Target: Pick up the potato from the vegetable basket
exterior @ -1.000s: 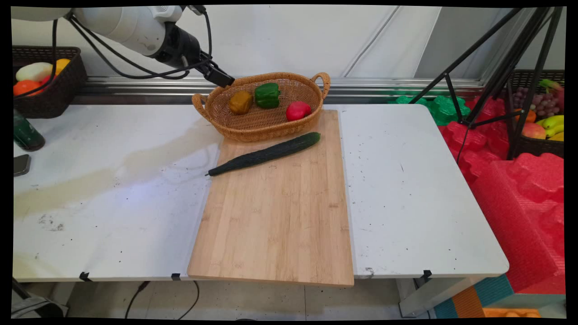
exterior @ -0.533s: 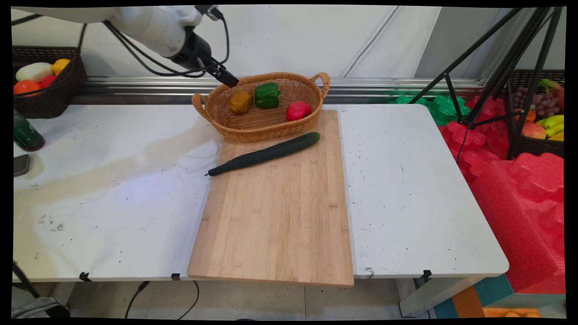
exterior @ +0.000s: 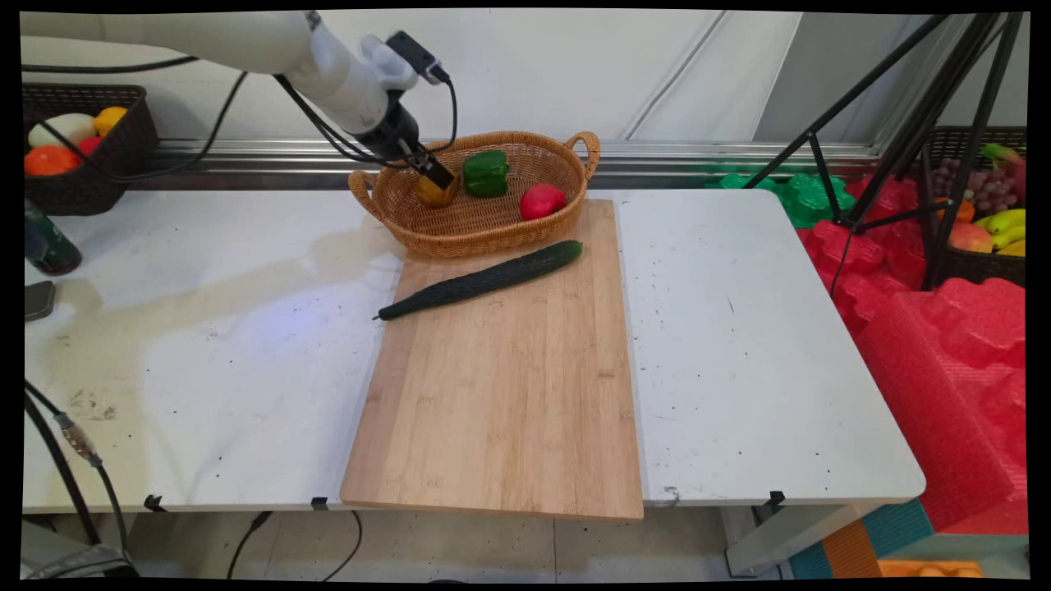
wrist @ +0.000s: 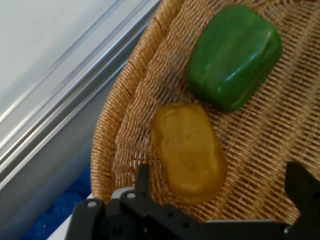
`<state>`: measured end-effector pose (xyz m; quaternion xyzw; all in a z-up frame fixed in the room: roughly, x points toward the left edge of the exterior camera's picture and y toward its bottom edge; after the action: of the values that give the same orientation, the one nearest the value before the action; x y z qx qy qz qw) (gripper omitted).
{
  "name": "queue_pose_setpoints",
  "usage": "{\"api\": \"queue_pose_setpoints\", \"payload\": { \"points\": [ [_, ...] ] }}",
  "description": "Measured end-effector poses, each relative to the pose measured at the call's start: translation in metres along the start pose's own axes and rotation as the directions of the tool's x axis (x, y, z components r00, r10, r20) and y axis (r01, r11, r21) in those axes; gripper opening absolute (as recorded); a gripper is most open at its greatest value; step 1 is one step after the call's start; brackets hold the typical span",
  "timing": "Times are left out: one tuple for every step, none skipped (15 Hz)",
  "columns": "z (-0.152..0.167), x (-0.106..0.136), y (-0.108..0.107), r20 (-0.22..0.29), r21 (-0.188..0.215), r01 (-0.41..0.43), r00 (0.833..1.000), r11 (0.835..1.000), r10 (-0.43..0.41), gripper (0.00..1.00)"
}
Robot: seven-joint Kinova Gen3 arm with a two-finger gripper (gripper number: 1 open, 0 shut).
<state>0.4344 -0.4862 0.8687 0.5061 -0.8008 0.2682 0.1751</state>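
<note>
Underneath, a stained white table against a pale wall.

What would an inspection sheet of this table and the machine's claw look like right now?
Surface: white table, stained at left; bamboo cutting board on it.
Things: woven wicker basket holding brown-yellow potato-shaped vegetable, green bell pepper, red round fruit; long dark green cucumber lies on the board.
Clutter: dark green bottle at left edge.
Claw: black two-finger claw open, just above the brown-yellow vegetable.
Cables: black cables hang from the arm.
Surroundings: dark baskets of fruit, black tripod, red foam.
</note>
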Motion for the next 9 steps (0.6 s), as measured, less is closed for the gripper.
{"api": "queue_pose_setpoints", "payload": {
  "points": [
    [0.008,0.001,0.0,0.008,0.001,0.003,1.0,1.0,-0.003,1.0],
    [0.017,0.001,-0.001,0.016,0.003,0.008,1.0,1.0,-0.008,1.0],
    [0.024,0.001,-0.001,0.022,0.005,0.012,1.0,1.0,-0.012,1.0],
    [0.032,0.001,-0.002,0.028,0.008,0.017,0.999,1.0,-0.017,1.0],
    [0.039,0.001,-0.002,0.034,0.009,0.021,0.999,1.0,-0.022,1.0],
    [0.044,0.001,-0.002,0.038,0.01,0.024,0.999,1.0,-0.025,1.0],
    [0.048,0.001,-0.002,0.042,0.011,0.026,0.999,1.0,-0.026,1.0],
    [0.053,0.0,-0.003,0.046,0.012,0.028,0.999,1.0,-0.029,1.0],
    [0.058,0.0,-0.003,0.049,0.012,0.029,0.998,0.999,-0.03,1.0]
  ]
}}
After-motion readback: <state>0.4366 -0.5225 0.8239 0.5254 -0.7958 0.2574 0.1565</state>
